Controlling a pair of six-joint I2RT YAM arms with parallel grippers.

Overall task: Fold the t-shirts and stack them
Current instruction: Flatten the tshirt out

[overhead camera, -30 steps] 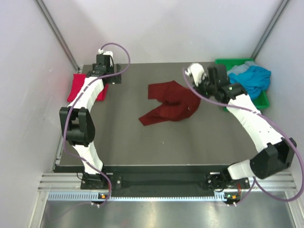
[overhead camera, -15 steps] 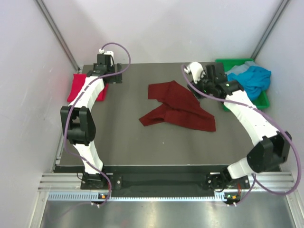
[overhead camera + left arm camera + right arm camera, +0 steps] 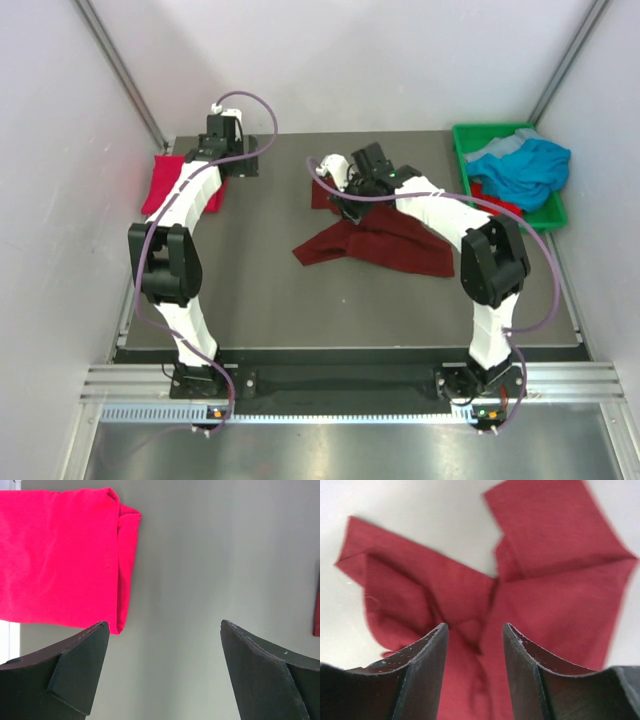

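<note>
The right tool point(image 3: 473, 630) has its two fingers spread partway, with nothing between them. It hangs just above the dark maroon shirt point(image 3: 545, 595), which fills most of its wrist view. That shirt lies rumpled and unfolded near the middle of the desk point(image 3: 300, 300). One flap reaches toward the back, one part trails toward the near left, and a wider part runs off to the right. The right arm stretches from its base across to the far middle of the desk, ending over the back part of the shirt.

The left tool point(image 3: 163, 625) is spread wide and empty over bare desk at the far left corner. Just beside its left finger lies the bright red shirt point(image 3: 55, 555), folded into a flat block at the desk's far left edge.

The teal-blue shirt point(image 3: 525, 165) is heaped in the green bin point(image 3: 465, 135) at the far right corner, well apart from both tools.
</note>
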